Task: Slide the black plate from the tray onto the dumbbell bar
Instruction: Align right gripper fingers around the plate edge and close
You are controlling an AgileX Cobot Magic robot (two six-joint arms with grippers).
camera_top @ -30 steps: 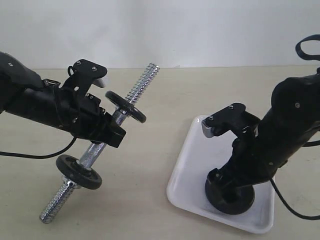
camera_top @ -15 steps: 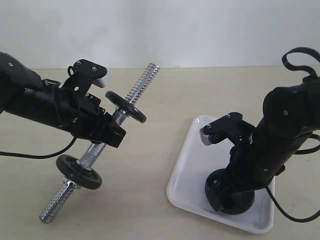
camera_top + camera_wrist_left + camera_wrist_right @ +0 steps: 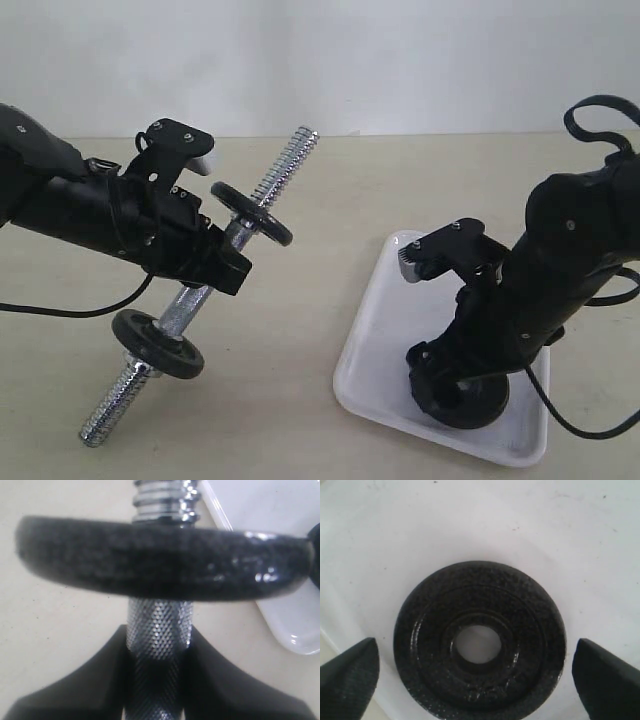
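The black plate [image 3: 530, 625] lies flat on the white tray [image 3: 470, 520], near its front edge in the exterior view [image 3: 472, 405]. My right gripper [image 3: 475, 652] hovers just over it, open, one finger [image 3: 350, 672] on each side of the disc, apart from its rim. My left gripper [image 3: 215, 262] is shut on the knurled middle of the dumbbell bar [image 3: 159, 627] and holds it tilted above the table. The bar carries an upper black disc [image 3: 252, 213] and a lower one [image 3: 157, 343]. Its threaded upper end [image 3: 285, 165] is bare.
The tray [image 3: 385, 320] sits on the beige table at the right, and a corner of the tray [image 3: 285, 625] shows behind the upper disc [image 3: 160, 562]. A black cable [image 3: 60, 311] trails from the left arm. A pale wall stands behind the table.
My right arm has shifted its pose over the tray, the wrist settling a little to the left above the plate. The plate, the left arm and the bar have not moved.
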